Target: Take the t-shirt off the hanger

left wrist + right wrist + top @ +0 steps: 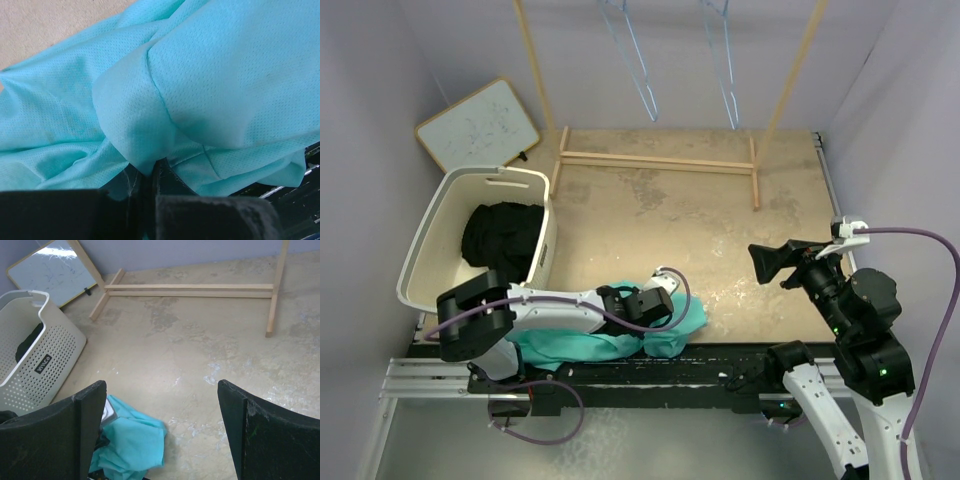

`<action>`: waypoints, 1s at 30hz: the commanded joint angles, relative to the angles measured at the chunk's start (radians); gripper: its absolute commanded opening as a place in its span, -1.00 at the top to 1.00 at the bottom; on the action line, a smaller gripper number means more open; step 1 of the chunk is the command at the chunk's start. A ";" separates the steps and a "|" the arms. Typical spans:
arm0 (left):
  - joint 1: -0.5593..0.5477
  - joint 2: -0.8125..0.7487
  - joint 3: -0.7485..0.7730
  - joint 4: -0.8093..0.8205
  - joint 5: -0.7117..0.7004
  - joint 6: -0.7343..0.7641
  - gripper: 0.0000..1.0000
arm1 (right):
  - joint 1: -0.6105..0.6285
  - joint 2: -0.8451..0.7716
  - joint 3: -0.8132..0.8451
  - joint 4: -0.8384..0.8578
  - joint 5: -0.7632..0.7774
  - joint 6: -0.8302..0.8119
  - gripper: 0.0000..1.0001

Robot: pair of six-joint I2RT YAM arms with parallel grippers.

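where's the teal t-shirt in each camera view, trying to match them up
Top external: the t-shirt lies bunched low in the picture, left of centre.
Left wrist: it fills nearly the whole picture.
Right wrist: it sits at the bottom, left of centre.
Shared landmark: the white basket, left of the t-shirt in the top and right wrist views; it is not in the left wrist view.

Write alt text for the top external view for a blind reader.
The left pincer grips a crumpled teal t-shirt at the near edge of the table. The right pincer hangs open on the right; a white basket holding dark clothes stands on the left, a wooden rack at the back.
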 commanded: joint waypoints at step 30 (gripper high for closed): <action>0.843 -0.216 1.274 -0.591 -0.376 0.471 1.00 | 0.004 0.007 0.004 0.025 -0.023 0.000 -0.85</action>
